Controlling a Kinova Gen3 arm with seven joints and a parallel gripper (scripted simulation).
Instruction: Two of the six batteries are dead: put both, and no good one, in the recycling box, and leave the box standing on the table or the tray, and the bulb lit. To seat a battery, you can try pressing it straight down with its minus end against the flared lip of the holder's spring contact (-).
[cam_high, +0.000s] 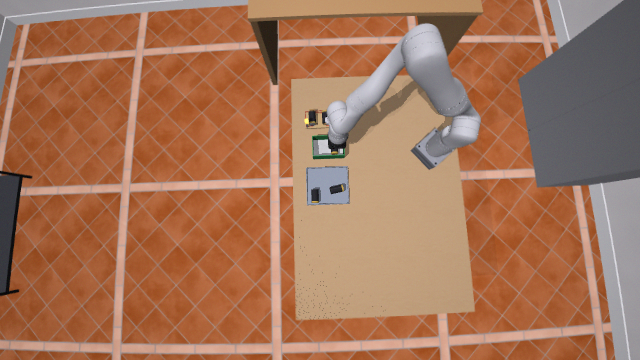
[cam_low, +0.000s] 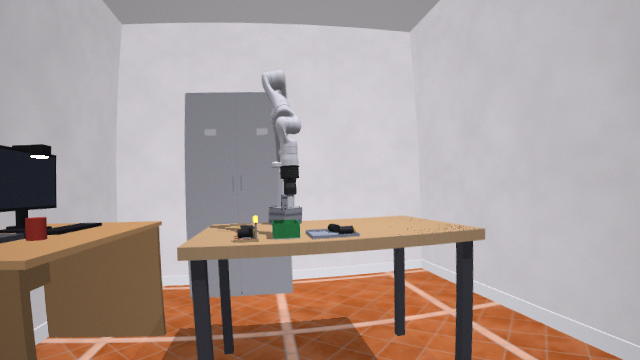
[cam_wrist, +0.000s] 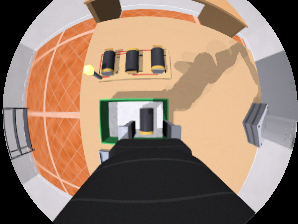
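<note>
The green recycling box stands on the table between the battery holder and the grey tray; it also shows in the side view and the wrist view. A black battery lies inside the box. My gripper hangs just above the box, open, with nothing between the fingers; it shows in the side view too. The battery holder carries three batteries, and the bulb beside it glows yellow. Two batteries lie on the grey tray.
The arm's base stands at the table's right edge. A wooden desk with a monitor and a red mug stands to the left. A grey cabinet is behind the table.
</note>
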